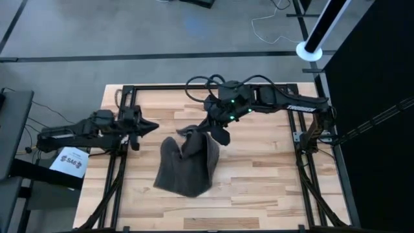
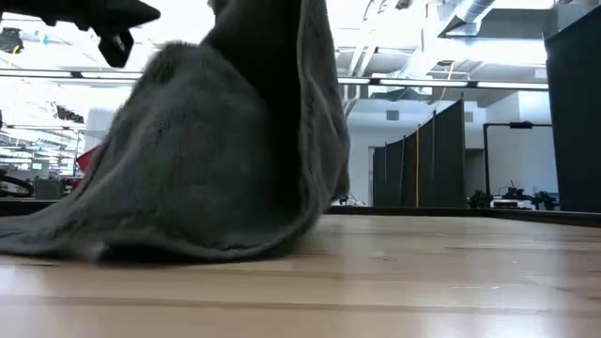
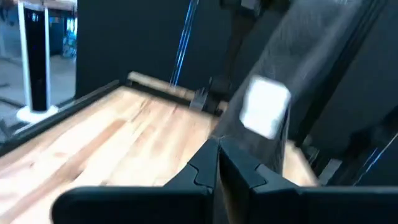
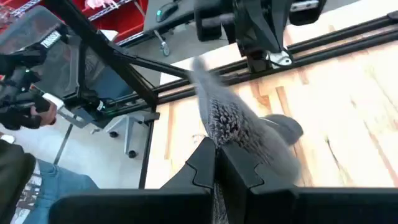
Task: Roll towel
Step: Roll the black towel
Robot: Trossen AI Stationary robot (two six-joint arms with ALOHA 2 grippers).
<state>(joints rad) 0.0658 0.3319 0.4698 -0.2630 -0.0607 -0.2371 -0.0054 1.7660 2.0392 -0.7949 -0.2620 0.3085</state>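
Step in hand: lifting and laying out, not yet rolling. The right gripper (image 1: 217, 133) hangs over the middle of the counter (image 1: 272, 175) with its fingers (image 4: 239, 171) closed on a pinch of the towel (image 1: 187, 165). The gripped part is raised. The rest of the cloth drapes down in a tent, and its lower hem rests on the wood toward the near side, as the low view shows. A small white label (image 3: 265, 107) shows on the hanging cloth in the left wrist view.

The left gripper (image 1: 147, 127) waits above the counter's left side, just clear of the towel, fingers (image 3: 236, 167) pressed together on nothing.

Judgement: no roll has been started. The cloth probably needs to go down flat, or one edge needs folding over, before rolling can begin.

Surroundings: a black frame (image 1: 304, 139) borders the counter and a white paper sheet (image 1: 68, 162) lies off its left edge. A person (image 4: 25, 174) stands beside the counter. Nothing lies on the wood near the towel.
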